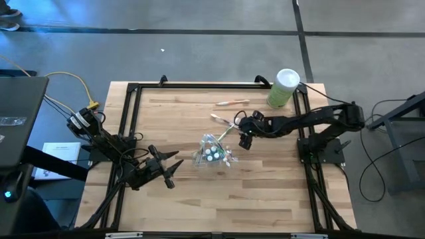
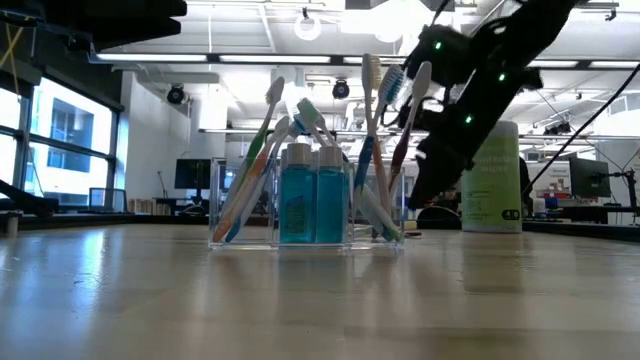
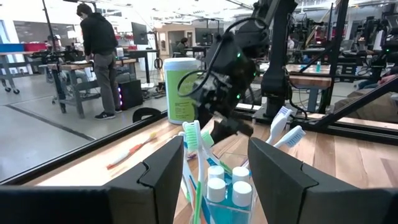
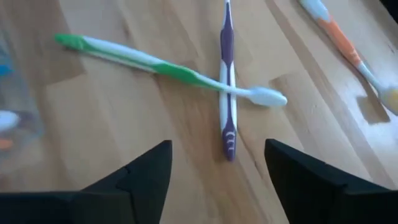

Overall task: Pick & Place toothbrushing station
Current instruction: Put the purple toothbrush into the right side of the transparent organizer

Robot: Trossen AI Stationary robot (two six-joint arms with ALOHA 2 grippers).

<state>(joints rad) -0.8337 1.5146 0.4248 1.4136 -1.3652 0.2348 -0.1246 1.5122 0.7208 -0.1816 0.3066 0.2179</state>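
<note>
right tool: i see it released, over crossed green toothbrush and purple toothbrush
left tool: released, facing cup
canister: counter's far corner

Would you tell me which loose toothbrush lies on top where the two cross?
The green toothbrush: it runs over the purple toothbrush; the orange toothbrush lies apart.

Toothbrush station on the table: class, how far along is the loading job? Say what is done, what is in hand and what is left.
Done: the clear cup already holds blue tubes and several upright brushes.

In hand: nothing. The right claw hangs open over the crossed green toothbrush and purple toothbrush; the left claw waits open, short of the cup.

Left: those two, plus the orange toothbrush near the canister.
</note>
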